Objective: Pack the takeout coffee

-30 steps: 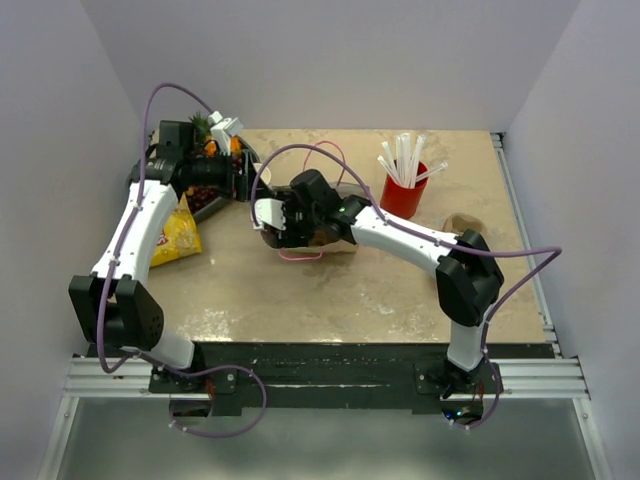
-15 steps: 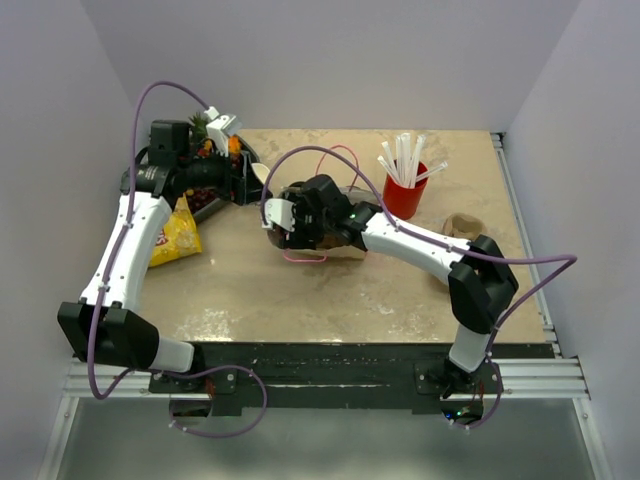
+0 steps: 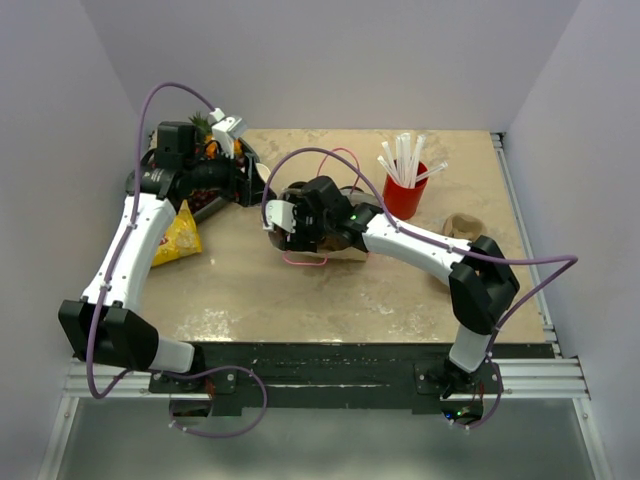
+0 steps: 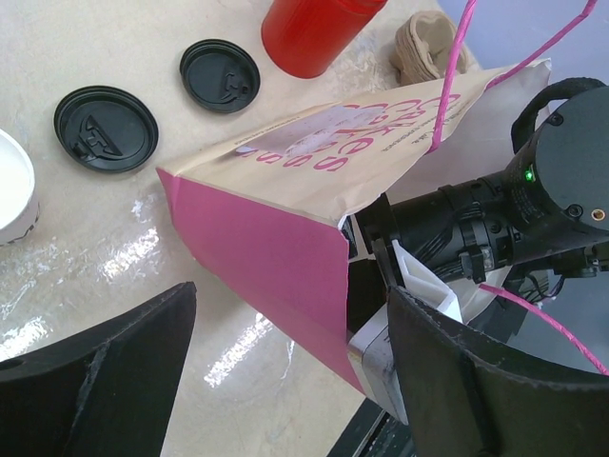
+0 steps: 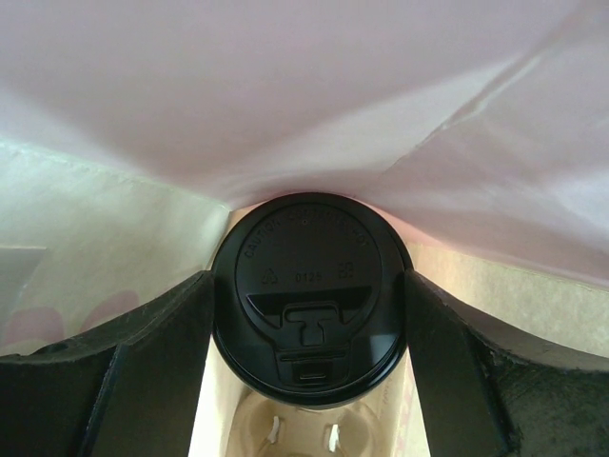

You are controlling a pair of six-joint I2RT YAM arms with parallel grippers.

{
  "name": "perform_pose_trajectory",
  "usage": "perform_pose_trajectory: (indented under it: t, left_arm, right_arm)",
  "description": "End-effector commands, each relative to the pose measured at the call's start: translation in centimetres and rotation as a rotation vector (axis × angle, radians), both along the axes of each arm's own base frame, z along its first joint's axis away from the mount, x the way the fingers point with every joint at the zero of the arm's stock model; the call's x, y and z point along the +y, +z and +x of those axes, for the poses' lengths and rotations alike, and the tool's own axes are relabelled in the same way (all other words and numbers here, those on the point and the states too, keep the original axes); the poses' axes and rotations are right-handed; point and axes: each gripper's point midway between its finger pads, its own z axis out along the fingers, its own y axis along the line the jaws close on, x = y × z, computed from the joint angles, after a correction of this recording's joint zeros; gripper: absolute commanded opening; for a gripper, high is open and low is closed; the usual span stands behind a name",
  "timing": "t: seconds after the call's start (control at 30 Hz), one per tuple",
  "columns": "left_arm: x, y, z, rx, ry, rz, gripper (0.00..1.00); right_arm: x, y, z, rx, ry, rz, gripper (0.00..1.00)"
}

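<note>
In the right wrist view my right gripper [image 5: 309,305] is inside a paper bag. Its fingers [image 5: 143,352] are shut on the sides of a takeout coffee cup capped by a black lid [image 5: 309,295]; the cup body is hidden under the lid. A pulp cup carrier [image 5: 304,428] lies below it. The bag [image 4: 285,200] is tan with pink sides and pink handles. In the top view my right gripper [image 3: 292,222] is in the bag's mouth. My left gripper [image 4: 285,381] is open and empty just beside the bag's pink side, and it also shows in the top view [image 3: 247,183].
Two loose black lids [image 4: 105,129] [image 4: 219,74] and an open white cup [image 4: 14,195] lie on the table. A red cup of white straws [image 3: 403,190] stands behind the bag. A stack of brown carriers [image 3: 462,226] is at the right, a yellow snack bag [image 3: 178,236] at the left.
My right gripper has gone a little further right, into the bag, with the lidded cup. My left gripper has closed slightly beside the bag and stays mostly open.
</note>
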Motion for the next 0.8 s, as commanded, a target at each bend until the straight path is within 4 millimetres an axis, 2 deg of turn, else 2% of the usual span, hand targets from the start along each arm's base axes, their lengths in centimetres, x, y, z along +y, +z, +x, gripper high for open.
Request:
perform_pose_trajectory:
  t: [0.0,0.27,0.4,0.57,0.7,0.77]
  left_arm:
    - [-2.0,-0.9,-3.0,0.088,-0.116,-0.038,0.86]
    - [-2.5,-1.1,-3.0,0.108,-0.141,-0.064,0.87]
    - [-2.8,-1.1,-2.9,0.109,-0.151,-0.072,0.87]
    - [-2.9,-1.3,-3.1,0.122,-0.159,-0.079,0.87]
    - [-3.1,-1.2,-3.1,0.125,-0.168,-0.09,0.88]
    - [-3.3,-1.2,-3.3,0.131,-0.176,-0.097,0.88]
  right_arm:
    - [-1.6,0.7,0.4,0.059,-0.115,0.013,0.38]
    - [-1.3,1.7,0.8,0.051,-0.12,0.03,0.51]
    - [-1.2,2.5,1.0,0.044,-0.13,0.044,0.61]
    - [-1.0,3.2,1.1,0.043,-0.138,0.059,0.67]
    - [-0.6,4.4,1.3,0.036,-0.151,0.084,0.84]
    - [-0.6,4.8,1.5,0.039,-0.161,0.097,0.88]
